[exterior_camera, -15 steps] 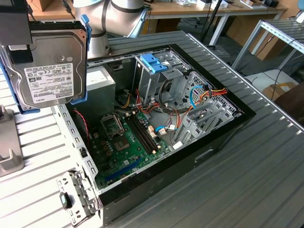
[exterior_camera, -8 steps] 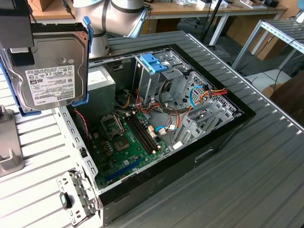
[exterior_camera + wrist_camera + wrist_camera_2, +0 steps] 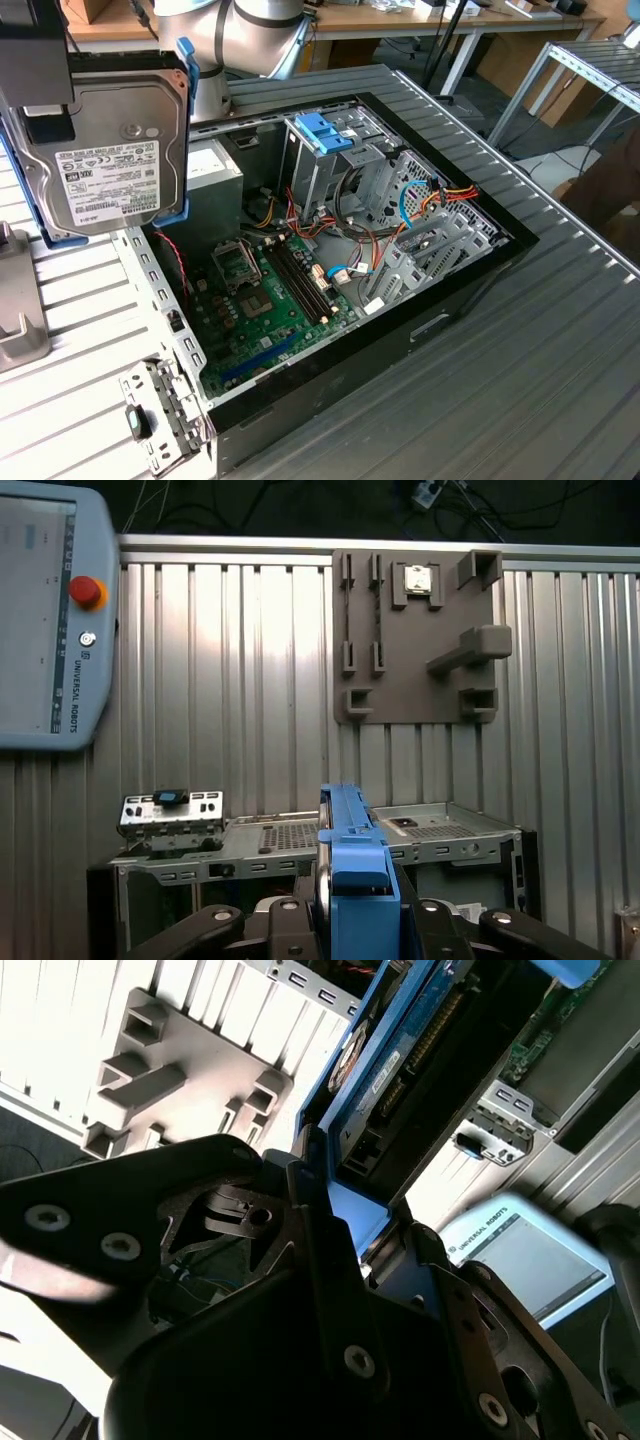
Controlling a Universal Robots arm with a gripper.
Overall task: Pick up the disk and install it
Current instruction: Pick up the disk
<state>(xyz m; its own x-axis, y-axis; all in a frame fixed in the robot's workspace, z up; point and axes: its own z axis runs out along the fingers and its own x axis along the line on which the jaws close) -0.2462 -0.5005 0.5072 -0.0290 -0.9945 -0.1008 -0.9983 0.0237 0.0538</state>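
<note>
Disk (image 3: 115,150) hangs by the open computer case (image 3: 460,300), jaws clamped on its blue frame (image 3: 352,875) (hold tight, keep it straight).

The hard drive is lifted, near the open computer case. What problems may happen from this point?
1. The end effector grips the hard drive by one end of its light-blue carrier, so it may slip or tilt.
2. Loose coloured cables lie beside the drive cage and might snag the drive on its way in.
</note>
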